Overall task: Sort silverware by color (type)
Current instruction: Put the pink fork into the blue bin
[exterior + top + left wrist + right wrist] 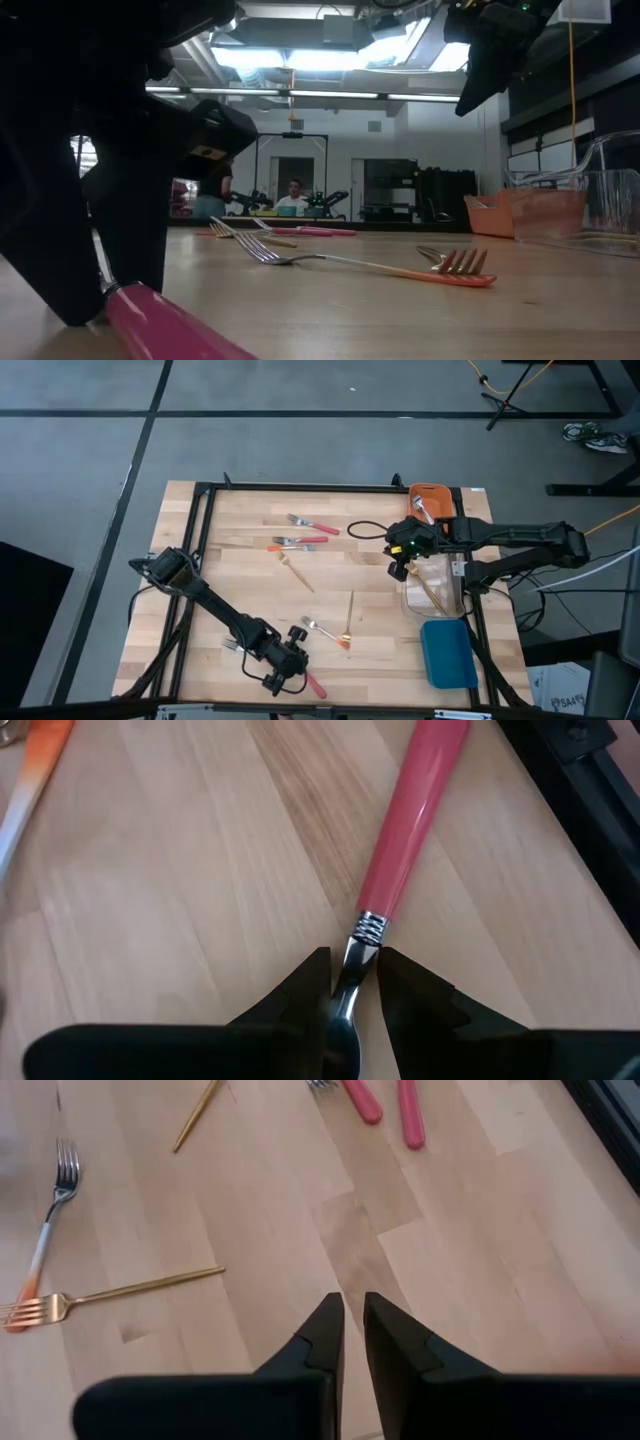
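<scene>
My left gripper (290,665) is near the table's front edge, part open around a pink-handled utensil (415,815). That utensil also shows in the high view (316,686) and the low view (170,325). My right gripper (400,560) hangs shut and empty above the table beside the clear bin (435,588); it also shows in the low view (495,60). Lying flat on the table are two pink-handled forks (312,526) (302,542), a gold utensil (297,572), a gold fork (350,615) and an orange-handled fork (326,632). My left gripper has the utensil's silver neck (352,965) between its two part-open fingers, just behind the ribbed collar where the pink handle begins. The fingers come from above, slanting, and lie along the utensil. The handle (170,325) points away from the gripper, low along the table; whether it is lifted clear I cannot tell.
The orange bin (432,500) at the far right holds a silver utensil. The clear bin holds a gold one (432,592). The blue bin (447,652) stands at the near right. A black cable (365,530) loops from my right arm's wrist above the table. A black frame (200,560) edges the table.
</scene>
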You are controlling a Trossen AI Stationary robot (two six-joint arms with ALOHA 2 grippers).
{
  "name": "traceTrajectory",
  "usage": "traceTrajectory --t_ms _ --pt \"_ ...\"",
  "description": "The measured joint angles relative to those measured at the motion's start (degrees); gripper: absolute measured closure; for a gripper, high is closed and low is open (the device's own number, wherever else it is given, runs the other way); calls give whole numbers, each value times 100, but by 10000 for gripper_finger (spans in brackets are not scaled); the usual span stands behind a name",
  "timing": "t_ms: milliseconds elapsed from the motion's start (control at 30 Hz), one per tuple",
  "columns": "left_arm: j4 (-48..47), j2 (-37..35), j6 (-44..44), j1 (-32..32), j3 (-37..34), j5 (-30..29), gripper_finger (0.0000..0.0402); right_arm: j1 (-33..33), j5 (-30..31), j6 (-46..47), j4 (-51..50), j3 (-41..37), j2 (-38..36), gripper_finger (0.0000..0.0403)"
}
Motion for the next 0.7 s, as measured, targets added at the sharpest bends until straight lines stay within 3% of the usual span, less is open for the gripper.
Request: traceTrajectory --t_ms 433,700 --pt "-30 23 2 0 -1 -133 374 0 0 0 1 0 0 368" --pt "-32 18 -1 -4 8 -217 381 0 0 0 2 0 0 368"
